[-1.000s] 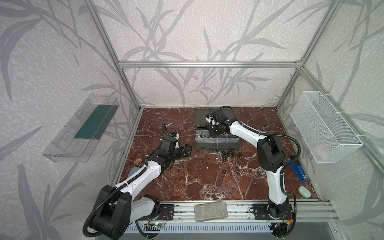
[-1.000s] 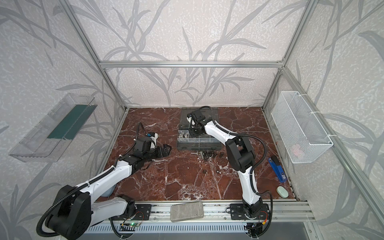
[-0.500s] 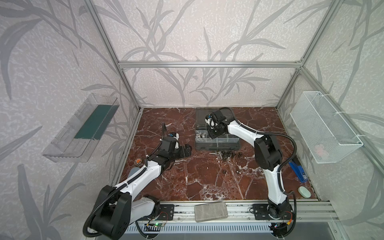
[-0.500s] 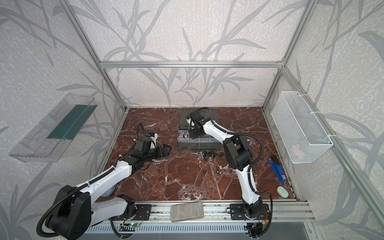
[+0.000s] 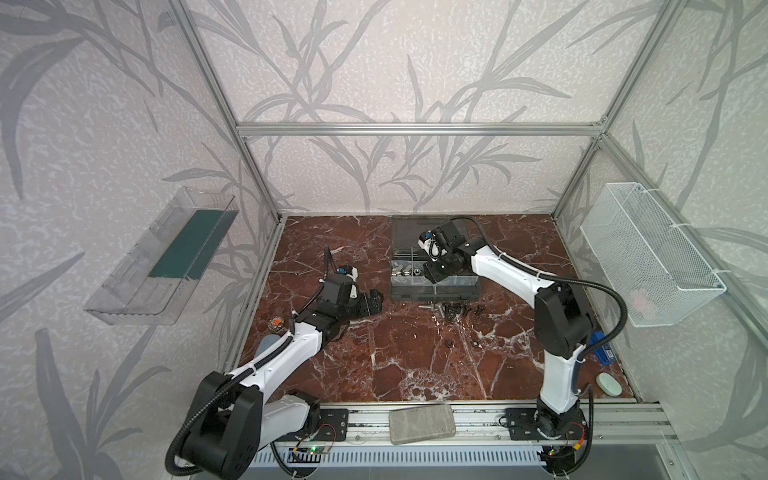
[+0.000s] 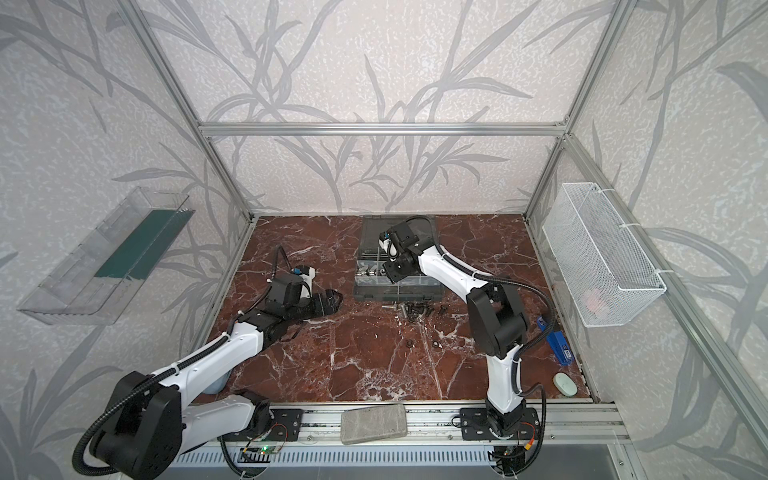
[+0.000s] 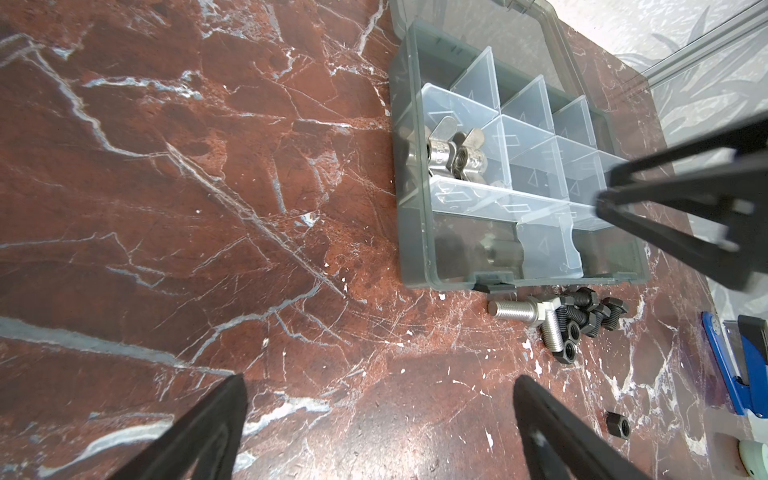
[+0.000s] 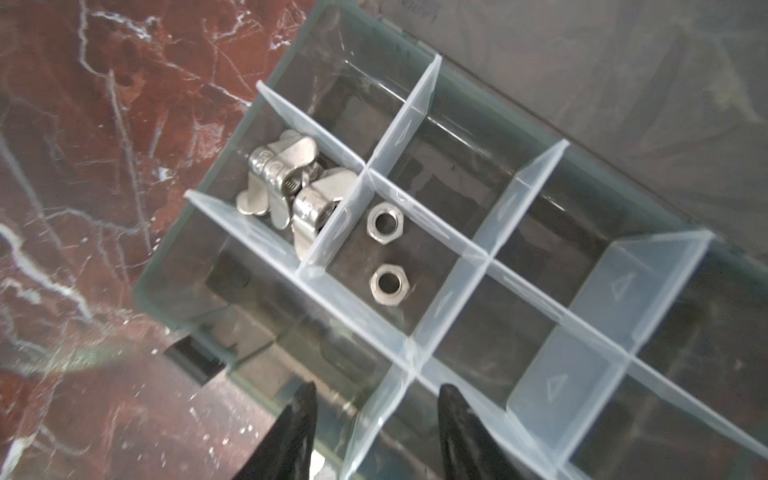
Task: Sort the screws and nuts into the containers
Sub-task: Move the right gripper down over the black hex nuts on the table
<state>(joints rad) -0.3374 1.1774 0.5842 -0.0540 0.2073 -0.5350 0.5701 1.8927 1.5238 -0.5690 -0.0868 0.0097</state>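
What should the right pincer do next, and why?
Probably lift the right pincer clear of the organizer case and move to the loose screws and nuts in front of it: its jaws stand open and empty, and two hex nuts lie in a cell.

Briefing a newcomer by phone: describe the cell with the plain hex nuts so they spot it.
On the marble table, find the dark grey organizer case at the back. The cell beside its winged nuts holds two silver hex nuts, flat and wingless.
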